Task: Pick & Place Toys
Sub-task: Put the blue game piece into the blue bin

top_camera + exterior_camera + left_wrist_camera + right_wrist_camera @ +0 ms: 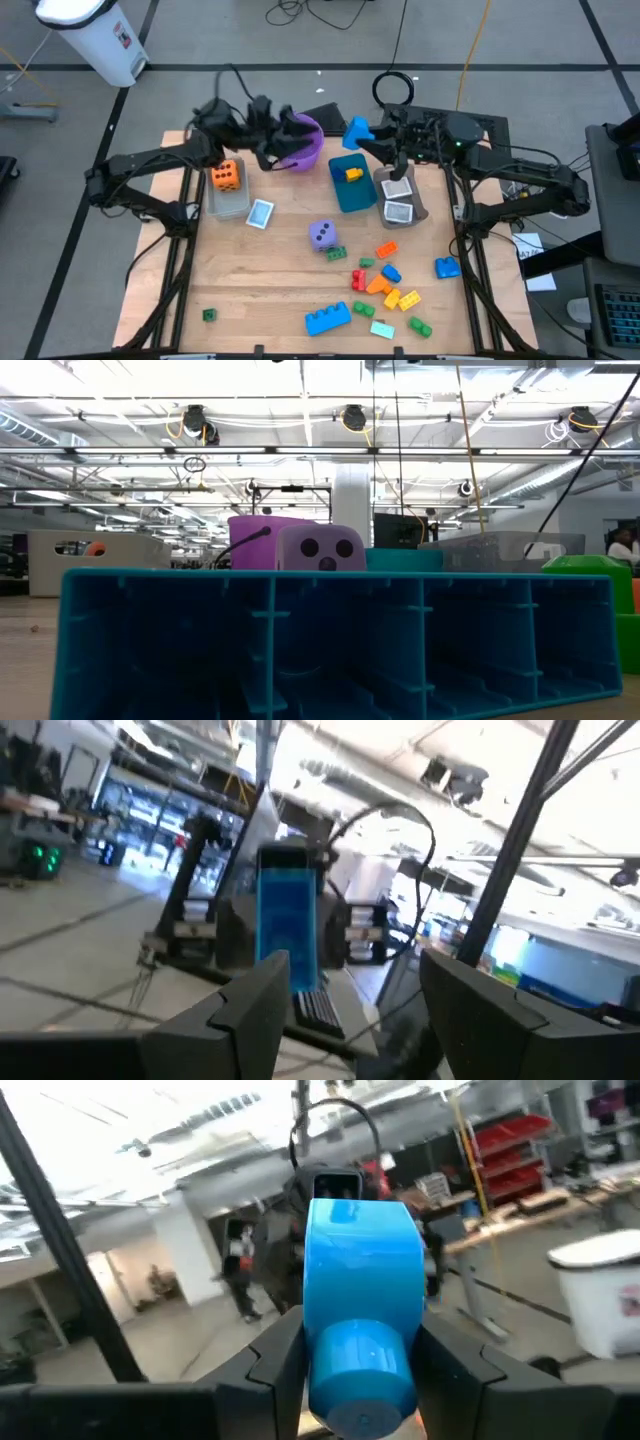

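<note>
The wooden desk (270, 270) carries the bins along its far half and most of the toys toward its near right. At the far edge the purple bucket (303, 142) stands upright beside the left gripper (268, 150); the left wrist view shows its fingers (250, 1010) spread wide with nothing between them. The teal bin (352, 190) holds one yellow brick (353, 174); the grey bin (402, 205) on its right holds picture cards (398, 211); the clear bin (228, 200) on the left holds an orange die (226, 176). The right gripper (372, 135), raised above the teal bin's far end, clamps a blue brick (362, 1295). A long blue brick (328, 318) lies near the front edge, a purple die (322, 234) mid-desk, and small mixed bricks (385, 285) are scattered between.
</note>
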You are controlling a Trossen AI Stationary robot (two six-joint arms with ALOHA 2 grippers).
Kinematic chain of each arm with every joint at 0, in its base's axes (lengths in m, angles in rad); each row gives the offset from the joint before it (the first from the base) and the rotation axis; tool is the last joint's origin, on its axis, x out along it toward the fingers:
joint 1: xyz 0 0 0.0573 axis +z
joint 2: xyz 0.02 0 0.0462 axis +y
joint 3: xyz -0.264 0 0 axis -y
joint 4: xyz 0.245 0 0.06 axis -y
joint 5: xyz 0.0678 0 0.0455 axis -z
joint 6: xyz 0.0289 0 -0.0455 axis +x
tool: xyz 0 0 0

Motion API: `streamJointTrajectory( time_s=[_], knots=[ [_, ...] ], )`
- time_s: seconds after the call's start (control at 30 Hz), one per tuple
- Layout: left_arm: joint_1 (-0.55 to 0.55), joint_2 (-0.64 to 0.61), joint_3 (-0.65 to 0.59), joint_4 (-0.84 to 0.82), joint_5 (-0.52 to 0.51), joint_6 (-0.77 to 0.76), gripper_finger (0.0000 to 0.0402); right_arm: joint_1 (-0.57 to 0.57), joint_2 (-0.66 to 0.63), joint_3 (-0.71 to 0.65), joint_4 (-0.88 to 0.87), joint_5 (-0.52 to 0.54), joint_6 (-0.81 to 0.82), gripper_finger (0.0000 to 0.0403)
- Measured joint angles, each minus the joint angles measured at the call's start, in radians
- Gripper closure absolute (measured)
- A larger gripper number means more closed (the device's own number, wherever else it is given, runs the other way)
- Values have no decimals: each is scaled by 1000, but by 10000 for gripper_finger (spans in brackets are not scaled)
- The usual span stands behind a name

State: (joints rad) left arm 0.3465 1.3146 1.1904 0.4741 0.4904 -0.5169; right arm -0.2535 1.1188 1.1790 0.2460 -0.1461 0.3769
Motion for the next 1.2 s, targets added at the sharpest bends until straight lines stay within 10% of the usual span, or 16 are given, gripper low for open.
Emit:
streamJointTrajectory(
  time_s=[0.5, 1.2],
  knots=[
    [88, -189, 0, -3, 7, 65, 178, -47, 233, 575, -908, 120, -222, 268],
    [-11, -160, 0, -101, 112, -51, 178, -174, 659, 595, -1262, 117, -153, 265]
  ],
)
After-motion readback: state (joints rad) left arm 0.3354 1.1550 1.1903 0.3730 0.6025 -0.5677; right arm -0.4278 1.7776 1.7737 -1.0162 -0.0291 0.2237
